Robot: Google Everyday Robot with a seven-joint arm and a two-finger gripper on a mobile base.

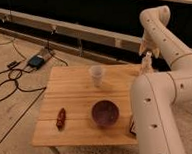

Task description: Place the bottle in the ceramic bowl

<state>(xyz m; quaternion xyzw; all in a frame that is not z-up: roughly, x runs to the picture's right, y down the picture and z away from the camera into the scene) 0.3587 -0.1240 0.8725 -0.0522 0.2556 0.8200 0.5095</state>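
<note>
The ceramic bowl (105, 113) is deep purple and glossy, standing near the front middle of the wooden table (73, 96). My gripper (147, 62) hangs from the cream arm (162, 33) over the table's far right edge, behind and to the right of the bowl. A small pale, tan-tinted bottle (148, 66) stands upright under it, with the gripper part open. The bottle is on the tabletop and apart from the bowl. My thick forearm (155, 119) covers the table's right side.
A clear plastic cup (96, 74) stands behind the bowl. A small red object (60, 118) lies at the front left. A red-and-white box (131, 129) peeks out beside my forearm. Cables and a dark device (36, 60) lie on the floor to the left.
</note>
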